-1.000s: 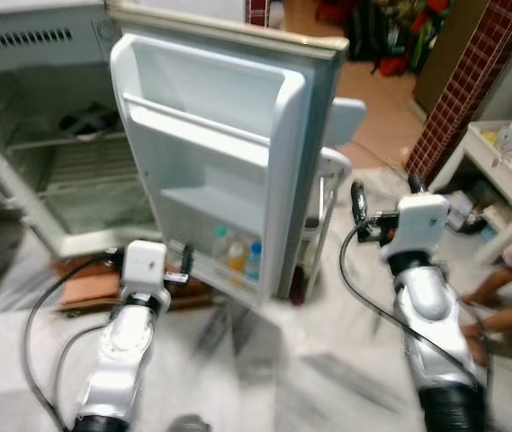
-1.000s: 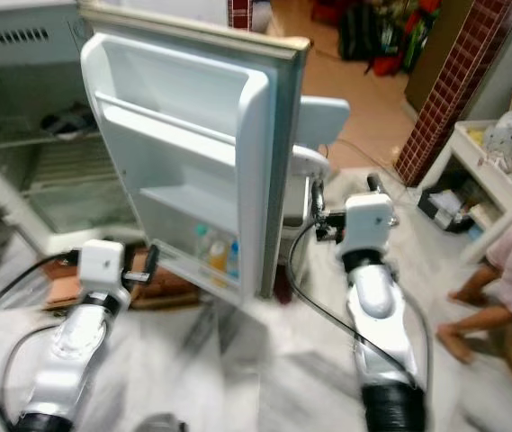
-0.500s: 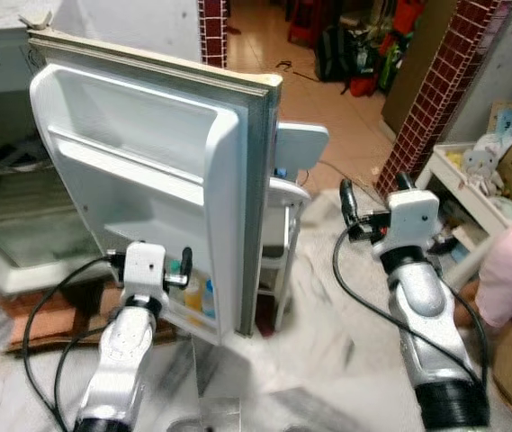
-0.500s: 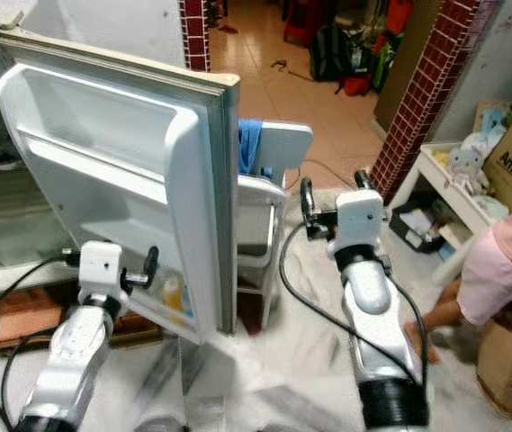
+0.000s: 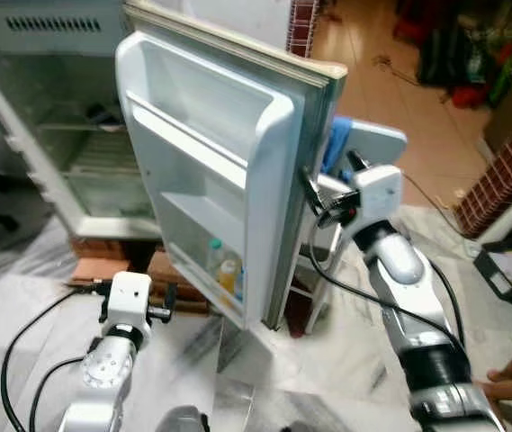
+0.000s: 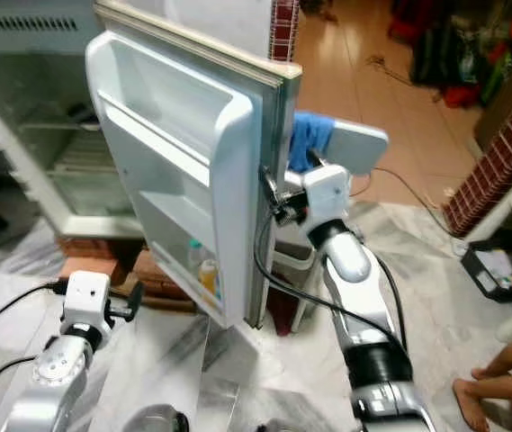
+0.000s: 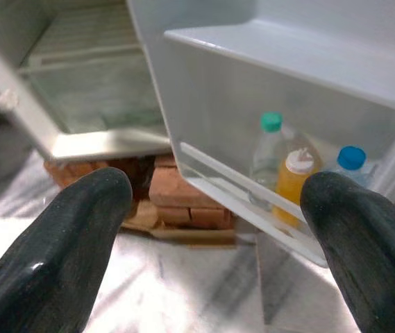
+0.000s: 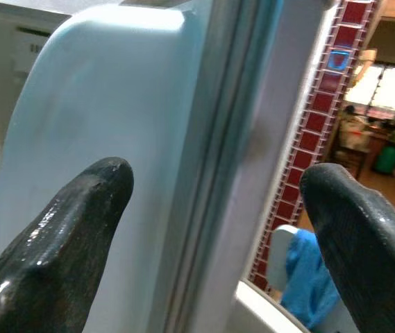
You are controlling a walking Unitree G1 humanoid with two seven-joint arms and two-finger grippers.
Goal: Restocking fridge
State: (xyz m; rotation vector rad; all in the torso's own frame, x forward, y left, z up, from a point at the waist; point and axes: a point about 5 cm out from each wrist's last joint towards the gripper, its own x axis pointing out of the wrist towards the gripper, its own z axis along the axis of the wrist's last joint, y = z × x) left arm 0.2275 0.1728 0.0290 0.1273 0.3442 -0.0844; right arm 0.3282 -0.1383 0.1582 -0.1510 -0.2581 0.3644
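at 12 o'clock from me stood the fridge door [image 5: 229, 171], swung open, three bottles [image 7: 301, 173] on its bottom shelf. my right gripper [image 8: 211, 229] was spread wide at its edge; my left gripper [image 7: 204, 236] hung wide and empty. i guessed closing it came next.

We see the fridge [image 6: 31, 108] standing wide open, its door [image 6: 193, 153] swung out toward us with the inner shelves facing left. In the lowest door shelf stand three bottles [image 6: 200, 270], two clear, one orange. Our right gripper [image 6: 272, 193] sits right at the door's free edge, its fingers spread wide. Our left gripper [image 6: 132, 301] hangs low, short of the door. Behind the door is a chair [image 6: 354, 148] with a blue cloth [image 6: 308, 135] over it. Bricks [image 6: 103, 261] prop the fridge base. A person's foot [image 6: 473, 402] rests at far right.
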